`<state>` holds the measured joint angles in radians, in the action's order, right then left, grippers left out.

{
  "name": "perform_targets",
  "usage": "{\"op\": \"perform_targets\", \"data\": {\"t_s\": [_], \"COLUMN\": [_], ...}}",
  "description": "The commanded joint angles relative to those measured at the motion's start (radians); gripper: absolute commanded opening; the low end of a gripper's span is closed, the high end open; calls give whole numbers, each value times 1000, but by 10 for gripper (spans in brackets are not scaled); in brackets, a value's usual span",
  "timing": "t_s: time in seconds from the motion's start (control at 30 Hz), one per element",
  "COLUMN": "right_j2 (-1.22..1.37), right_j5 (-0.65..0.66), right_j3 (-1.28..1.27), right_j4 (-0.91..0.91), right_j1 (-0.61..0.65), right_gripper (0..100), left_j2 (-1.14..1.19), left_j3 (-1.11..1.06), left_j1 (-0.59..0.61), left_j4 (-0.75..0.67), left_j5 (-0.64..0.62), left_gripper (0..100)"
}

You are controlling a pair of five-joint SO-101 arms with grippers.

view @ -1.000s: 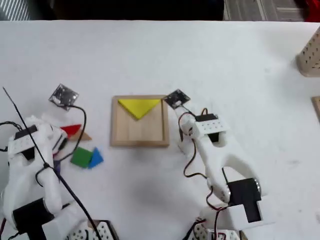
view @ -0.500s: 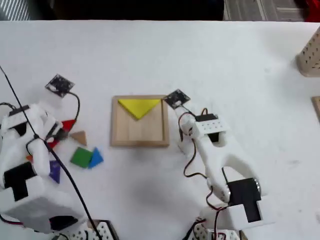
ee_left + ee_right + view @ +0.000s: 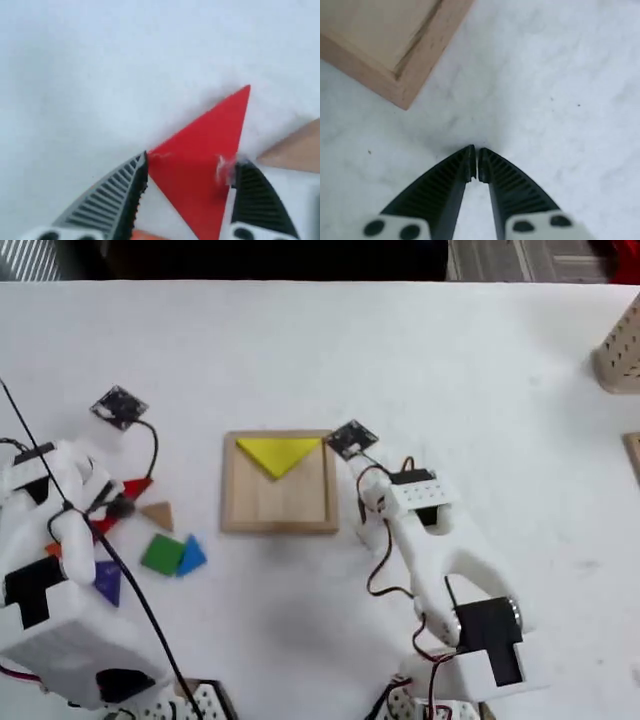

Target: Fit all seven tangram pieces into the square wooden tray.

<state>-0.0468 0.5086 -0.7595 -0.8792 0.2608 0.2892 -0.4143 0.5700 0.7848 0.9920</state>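
The left gripper [image 3: 189, 164] is down on the table with its jaws spread. One tip rests at each side edge of the flat red triangle [image 3: 210, 130], which is not lifted. In the high view, the tan triangle [image 3: 157, 514] lies just beside it at 3 o'clock. The green square [image 3: 162, 554] and blue piece [image 3: 193, 555] touch each other at 5 o'clock. The purple piece [image 3: 107, 582] sits at 6 o'clock, half under the arm, and an orange piece [image 3: 52, 550] peeks out at 8 o'clock.

Farther out at 3 o'clock is the square wooden tray [image 3: 232, 510]. It holds the yellow triangle [image 3: 278, 453] against its 12 o'clock wall. The right gripper [image 3: 474, 162] is pinched closed on nothing, its tips on the table near a corner of the tray.

Compared with earlier, the left arm has swung toward 9 o'clock, uncovering the tan and purple pieces. The right arm, tray and yellow triangle have not moved.

The white table [image 3: 480, 370] runs to a dark room at 12 o'clock. A perforated wooden block [image 3: 620, 355] stands at its 3 o'clock edge.
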Motion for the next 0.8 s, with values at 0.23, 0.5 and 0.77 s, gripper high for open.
{"op": "perform_targets", "data": {"t_s": [0.23,0.5,0.77], "right_j2": [-30,-30,-30], "right_j5": [15,17,17], "right_j3": [-5,-5,-5], "right_j4": [1,-1,-1], "right_j1": [31,31,31], "right_gripper": [19,19,19], "left_j2": [-154,-157,-148], "left_j3": [103,193,255], "left_j1": [39,77,85], "left_j4": [100,201,313], "left_j5": [-201,-318,-23], "left_gripper": [196,306,313]}}
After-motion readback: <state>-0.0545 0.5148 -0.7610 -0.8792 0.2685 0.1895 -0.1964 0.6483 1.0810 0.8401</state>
